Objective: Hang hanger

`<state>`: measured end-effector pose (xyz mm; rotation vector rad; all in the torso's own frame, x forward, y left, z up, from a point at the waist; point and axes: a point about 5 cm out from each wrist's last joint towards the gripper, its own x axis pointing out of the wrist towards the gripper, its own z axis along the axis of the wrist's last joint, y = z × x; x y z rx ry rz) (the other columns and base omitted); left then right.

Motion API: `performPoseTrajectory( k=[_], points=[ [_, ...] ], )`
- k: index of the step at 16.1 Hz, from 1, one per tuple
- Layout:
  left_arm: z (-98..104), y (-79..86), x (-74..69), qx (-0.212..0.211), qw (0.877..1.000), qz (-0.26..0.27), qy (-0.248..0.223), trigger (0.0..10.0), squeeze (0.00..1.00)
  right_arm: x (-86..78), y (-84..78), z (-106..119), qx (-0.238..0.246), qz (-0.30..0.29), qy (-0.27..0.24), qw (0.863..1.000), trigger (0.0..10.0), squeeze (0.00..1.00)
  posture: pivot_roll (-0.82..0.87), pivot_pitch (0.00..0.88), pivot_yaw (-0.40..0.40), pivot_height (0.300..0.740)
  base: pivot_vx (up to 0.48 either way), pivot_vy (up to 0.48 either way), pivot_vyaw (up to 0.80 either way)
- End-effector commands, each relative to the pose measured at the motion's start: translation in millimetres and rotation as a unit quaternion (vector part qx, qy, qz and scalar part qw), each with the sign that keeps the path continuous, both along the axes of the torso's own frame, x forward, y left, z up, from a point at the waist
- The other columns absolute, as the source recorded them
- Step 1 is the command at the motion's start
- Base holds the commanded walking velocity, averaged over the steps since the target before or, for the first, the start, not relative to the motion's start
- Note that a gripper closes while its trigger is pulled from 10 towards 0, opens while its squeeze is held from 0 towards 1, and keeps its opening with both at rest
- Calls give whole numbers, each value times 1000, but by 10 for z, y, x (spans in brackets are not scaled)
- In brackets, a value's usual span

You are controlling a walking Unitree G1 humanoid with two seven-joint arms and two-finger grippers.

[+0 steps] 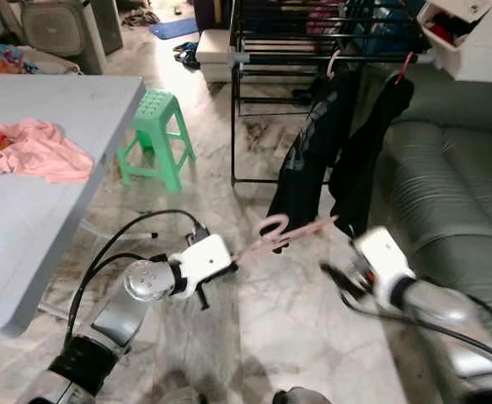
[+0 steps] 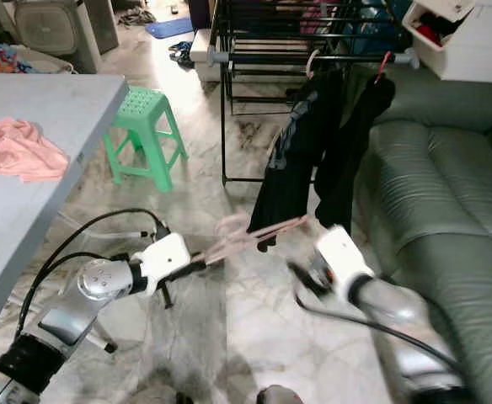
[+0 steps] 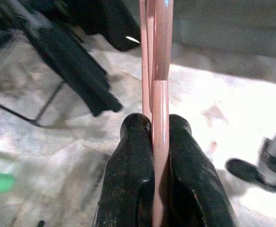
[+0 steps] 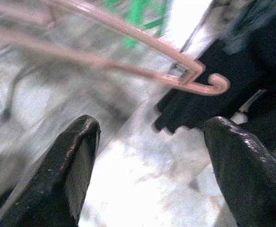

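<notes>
hanger point(image 3: 159, 71): smooth pink plastic, glossy
left gripper point(image 3: 160, 142) fingers point(image 3: 133, 156): black, slightly shiny rubber
floor point(image 1: 296, 320): polished marble

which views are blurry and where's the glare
Both eye views: the right gripper and its arm are motion-smeared, while the left gripper holding the pink hanger stays fairly sharp. Right wrist view: soft throughout. Left wrist view: the sunlit floor is blown out white.
</notes>
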<state>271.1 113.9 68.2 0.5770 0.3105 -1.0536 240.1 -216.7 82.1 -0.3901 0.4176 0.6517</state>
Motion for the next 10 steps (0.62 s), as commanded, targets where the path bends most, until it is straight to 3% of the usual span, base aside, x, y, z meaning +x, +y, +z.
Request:
performPoseTrajectory(
  k=[1,4,7,10],
  points=[
    [16,-39,14,14,999,-35,0,10000,0,-38,3,94,4,54,10,998,10000,0,-51,18,28,740,0,0,0],
    [-63,-32,-24,35,995,-86,30,10000,0,-93,-131,235,-2,121,55,991,10000,0,-59,20,33,740,0,0,0],
    [-102,-44,-85,42,990,-124,57,10000,0,-86,-104,319,-11,189,76,979,10000,0,-55,22,29,740,0,0,0],
    [-92,-114,-82,35,987,-148,47,10000,0,-32,-77,344,-25,264,110,958,10000,0,-51,21,20,740,0,0,0]
  ],
)
